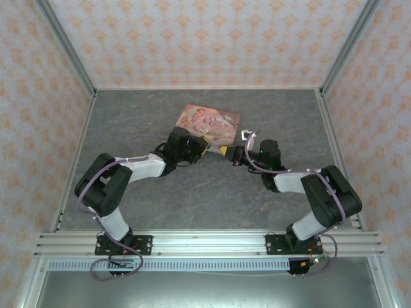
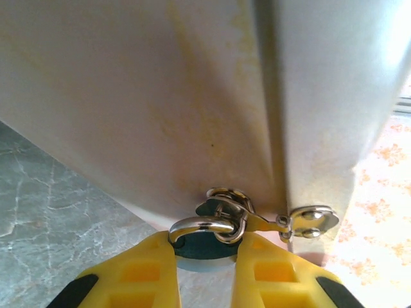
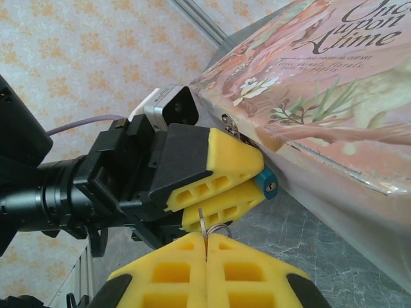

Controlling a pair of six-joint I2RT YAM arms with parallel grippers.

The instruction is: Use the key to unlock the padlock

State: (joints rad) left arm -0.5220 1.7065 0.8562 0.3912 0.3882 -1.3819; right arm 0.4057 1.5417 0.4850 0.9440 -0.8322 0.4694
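The small blue-teal padlock (image 3: 266, 185) hangs by its metal shackle (image 2: 202, 224) from the hasp (image 2: 311, 220) on the tin's front. My left gripper (image 2: 204, 258) is shut on the padlock's body (image 2: 200, 246), and its keyhole end pokes out past the yellow fingers (image 3: 221, 168), facing the right gripper. My right gripper (image 3: 206, 240) is shut on the key (image 3: 201, 221). The slim silvery blade sticks up from between the closed fingertips, with a wire ring beside it. The key tip is below and left of the keyhole, apart from it. From above, the two grippers (image 1: 205, 147) (image 1: 225, 152) meet at the tin's near edge.
The pink illustrated tin (image 1: 209, 122) lies flat on the grey marbled table (image 1: 192, 192), just beyond both grippers, and its pale side wall (image 2: 160, 96) stands close in front of the left wrist camera. Patterned walls enclose the table on three sides.
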